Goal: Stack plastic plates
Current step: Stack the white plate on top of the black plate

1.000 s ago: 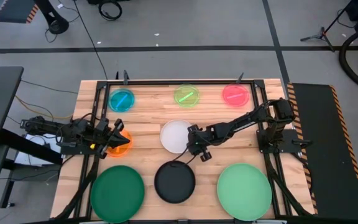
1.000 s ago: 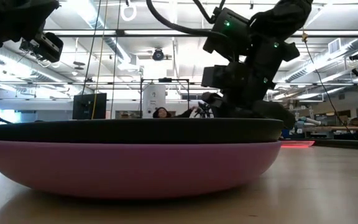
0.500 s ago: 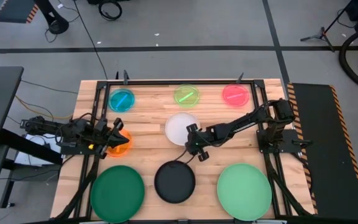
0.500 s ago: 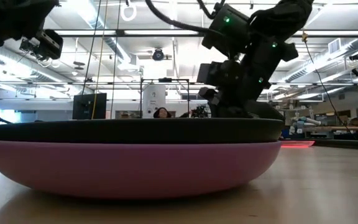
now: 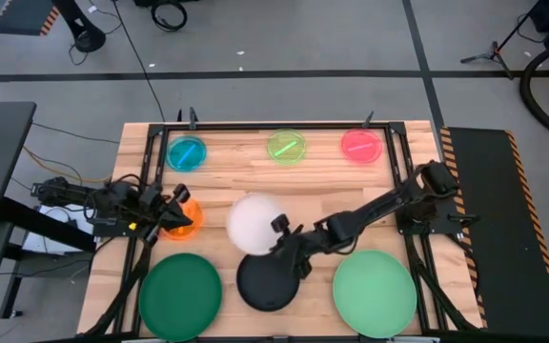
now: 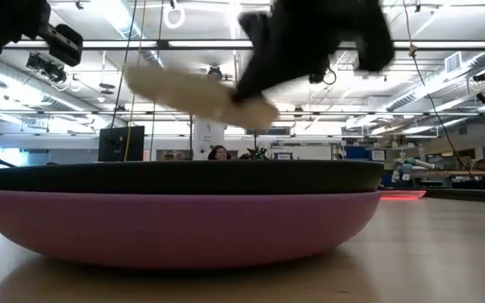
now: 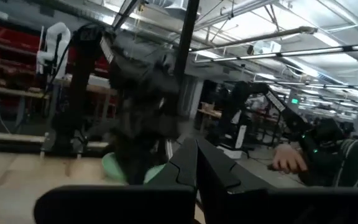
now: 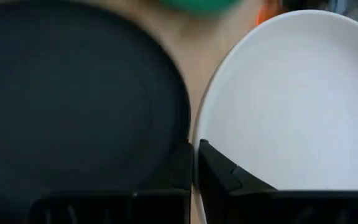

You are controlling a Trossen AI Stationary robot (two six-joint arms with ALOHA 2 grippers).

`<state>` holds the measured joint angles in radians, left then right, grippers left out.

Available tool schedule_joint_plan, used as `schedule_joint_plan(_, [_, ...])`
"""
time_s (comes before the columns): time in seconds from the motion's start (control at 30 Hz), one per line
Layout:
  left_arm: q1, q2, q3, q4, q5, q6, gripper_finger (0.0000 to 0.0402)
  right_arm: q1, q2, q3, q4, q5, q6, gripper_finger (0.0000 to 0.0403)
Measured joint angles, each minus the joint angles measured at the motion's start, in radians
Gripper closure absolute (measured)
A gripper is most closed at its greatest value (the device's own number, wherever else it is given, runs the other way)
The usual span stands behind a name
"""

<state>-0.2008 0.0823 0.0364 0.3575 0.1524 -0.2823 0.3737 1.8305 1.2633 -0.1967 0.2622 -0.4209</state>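
My right gripper is shut on the white plate, which hangs tilted in the air over the far rim of the black plate. In the low view the black plate rests on a purple one. The dark green plate and light green plate lie flat on either side. My left gripper is shut and points level above the orange plate; it does not touch that plate. My right gripper pinches the white plate's rim between its two fingers, on the side toward the table's right and near edge. The fingers slant in from the right. The plate is lifted clear and tilted, its free side higher.
Three small translucent plates lie along the far edge: blue, green, pink. Bare wood shows in the table's middle and to the right. A black frame rail borders the tabletop.
My right gripper has carried the white plate from the table's middle toward the near edge and leftward. The plate has come up off the table, lifted clear and tipped, and now hangs by the black plate's far rim.
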Motion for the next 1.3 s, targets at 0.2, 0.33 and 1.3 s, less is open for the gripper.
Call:
schedule_joint_plan(0.2, [0.000, 0.031, 0.000, -0.007, 0.002, -0.010, 0.0392, 0.063, -0.001, 0.038, -0.027, -0.140, 0.043, 0.0384])
schedule_joint_plan(0.33, [0.000, 0.053, 0.000, -0.005, 0.002, 0.009, 0.0392, 0.099, 0.000, 0.038, -0.072, -0.159, 0.063, 0.0387])
schedule_joint_plan(1.3, [-0.029, 0.235, 0.215, -0.245, -0.146, 0.119, 0.0387, 0.161, 0.256, 0.306, -0.357, -0.099, 0.141, 0.0316])
